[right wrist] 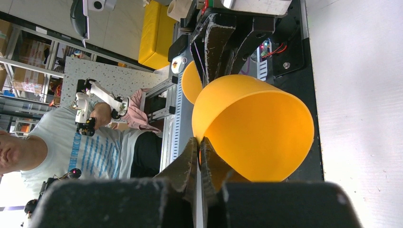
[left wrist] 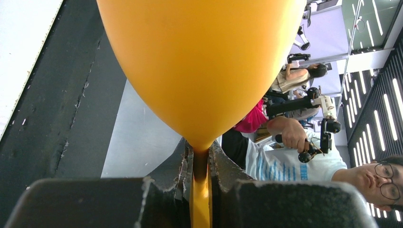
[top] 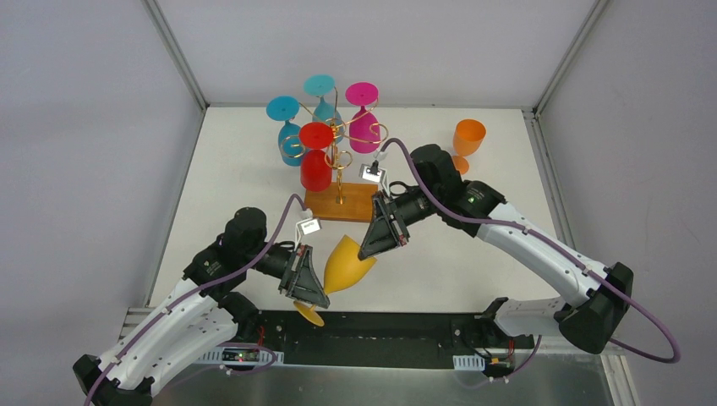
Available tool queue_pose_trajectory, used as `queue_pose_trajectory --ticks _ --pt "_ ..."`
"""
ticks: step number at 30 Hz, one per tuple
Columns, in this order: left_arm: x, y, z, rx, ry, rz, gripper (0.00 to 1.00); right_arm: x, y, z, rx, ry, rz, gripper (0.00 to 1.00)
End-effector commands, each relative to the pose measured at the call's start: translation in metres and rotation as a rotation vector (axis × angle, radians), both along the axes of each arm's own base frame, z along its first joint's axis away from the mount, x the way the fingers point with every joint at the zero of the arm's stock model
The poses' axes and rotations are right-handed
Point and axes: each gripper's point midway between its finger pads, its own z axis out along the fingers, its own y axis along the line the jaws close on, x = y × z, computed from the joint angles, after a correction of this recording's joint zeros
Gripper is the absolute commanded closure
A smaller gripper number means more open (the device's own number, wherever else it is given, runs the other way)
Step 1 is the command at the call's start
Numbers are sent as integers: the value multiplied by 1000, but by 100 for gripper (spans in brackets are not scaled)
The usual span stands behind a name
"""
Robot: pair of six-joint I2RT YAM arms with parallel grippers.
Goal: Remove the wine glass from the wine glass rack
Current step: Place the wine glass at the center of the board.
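Left gripper (top: 311, 293): closed on the stem of the yellow wine glass (top: 347, 264); in the left wrist view the fingers (left wrist: 223, 171) pinch the stem just under the bowl.
Right gripper (top: 373, 250): closed on the rim of the same glass; in the right wrist view the bowl's wall sits between the two fingertips (right wrist: 187, 159).
Yellow wine glass: off the wine glass rack (top: 341, 161), at 6 o'clock from its wooden base (top: 341, 204), lying nearly sideways between both grippers, foot toward 7 o'clock over the dark near edge, mouth toward 1 o'clock.
Wine glass rack: stands at 12 o'clock on the white table (top: 237, 178).
On the rack: red glass (top: 315, 166), blue glass (top: 287, 135), teal glass (top: 322, 95) and magenta glass (top: 363, 123), all hanging bowl down.
Orange glass (top: 467, 139): upright on the table, at 2 o'clock from the rack, well apart.
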Motion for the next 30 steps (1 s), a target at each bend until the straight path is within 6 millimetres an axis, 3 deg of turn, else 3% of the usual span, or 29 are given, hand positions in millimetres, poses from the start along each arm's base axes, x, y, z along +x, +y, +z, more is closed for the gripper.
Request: queue_pose_trajectory --ticks 1,4,7,11,20,24,30 --pt "-1 -1 10 -39 -59 -15 100 -5 1 11 54 -30 31 100" --pt "2 -2 8 -30 -55 -7 89 -6 0 12 60 -44 24 100" --pt "4 -3 7 -23 -56 4 65 -8 -2 14 64 -45 23 100" --pt "10 -4 8 -11 -79 44 42 -12 -7 14 55 -52 19 100" --pt "26 1 7 81 -164 140 29 -7 -32 -14 -104 -117 -97 100" --pt "40 7 3 161 -233 224 27 21 -45 -32 -245 -170 -249 100" --pt "55 13 -3 227 -281 298 26 82 -75 -55 -455 -226 -554 100"
